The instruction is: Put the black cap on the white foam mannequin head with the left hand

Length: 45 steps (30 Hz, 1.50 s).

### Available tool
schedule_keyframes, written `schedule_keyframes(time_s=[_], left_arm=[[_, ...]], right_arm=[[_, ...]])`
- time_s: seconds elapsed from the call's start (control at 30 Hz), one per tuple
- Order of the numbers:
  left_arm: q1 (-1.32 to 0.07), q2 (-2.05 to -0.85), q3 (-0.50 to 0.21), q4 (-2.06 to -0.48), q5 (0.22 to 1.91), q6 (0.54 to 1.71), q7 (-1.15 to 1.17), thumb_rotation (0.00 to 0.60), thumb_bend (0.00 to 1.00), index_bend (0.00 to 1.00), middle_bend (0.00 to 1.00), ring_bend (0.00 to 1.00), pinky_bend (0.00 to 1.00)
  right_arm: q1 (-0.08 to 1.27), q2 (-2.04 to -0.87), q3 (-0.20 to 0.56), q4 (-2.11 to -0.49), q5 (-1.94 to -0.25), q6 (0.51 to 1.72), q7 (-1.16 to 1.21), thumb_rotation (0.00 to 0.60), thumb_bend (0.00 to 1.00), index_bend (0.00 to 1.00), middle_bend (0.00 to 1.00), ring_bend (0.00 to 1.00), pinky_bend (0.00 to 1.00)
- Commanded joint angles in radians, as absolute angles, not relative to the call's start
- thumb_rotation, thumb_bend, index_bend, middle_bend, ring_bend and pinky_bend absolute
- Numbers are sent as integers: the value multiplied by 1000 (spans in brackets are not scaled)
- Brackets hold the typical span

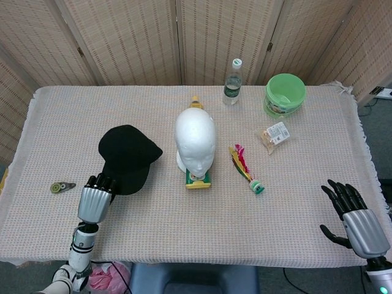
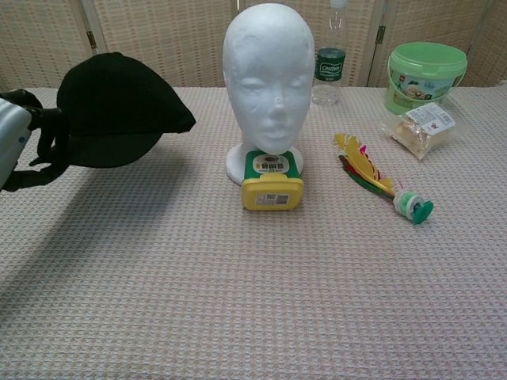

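Note:
The black cap hangs in the air left of the white foam mannequin head, clear of the cloth. My left hand grips it by the brim's near edge, at the chest view's left border. The head stands upright mid-table, facing me, with a yellow and green box against its base. My right hand hovers above the table's front right corner, fingers spread, holding nothing; only the head view shows it.
A feather shuttlecock lies right of the head. A snack packet, a green bucket and a water bottle stand further back. A small green roller sits at the left edge. Folding screens close the back.

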<state>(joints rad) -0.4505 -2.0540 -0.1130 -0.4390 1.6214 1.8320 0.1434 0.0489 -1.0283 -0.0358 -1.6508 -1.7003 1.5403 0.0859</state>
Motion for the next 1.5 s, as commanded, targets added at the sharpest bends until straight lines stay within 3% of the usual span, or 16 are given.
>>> schedule_keyframes(time_s=[0.03,0.23,0.5,0.9,1.5], left_arm=[[-456,-2028,-120,-458,1618,1847,162,600,550,704,751,506,664],[-455,-1955,-135,-521,1608,1871,201,600,549,704,751,506,664],[-472,-1808,-166,-719,1614,1902,299,600,550,702,751,506,664],[-530,-1607,-192,-1071,1653,1803,508,600,549,699,751,507,664],[-613,-1512,-281,-1212,1639,1691,597,600,549,699,751,506,664]], right_arm=[[48,-1028,-37,-1650,-1702,1541,87,600,186,0,0,0,0],[48,-1027,-38,-1651,-1705,1544,90,600,186,0,0,0,0],[53,-1028,-36,-1650,-1698,1533,88,600,186,0,0,0,0],[56,-1038,-29,-1653,-1690,1527,65,600,186,0,0,0,0],[88,-1057,-20,-1661,-1657,1464,25,600,186,0,0,0,0]])
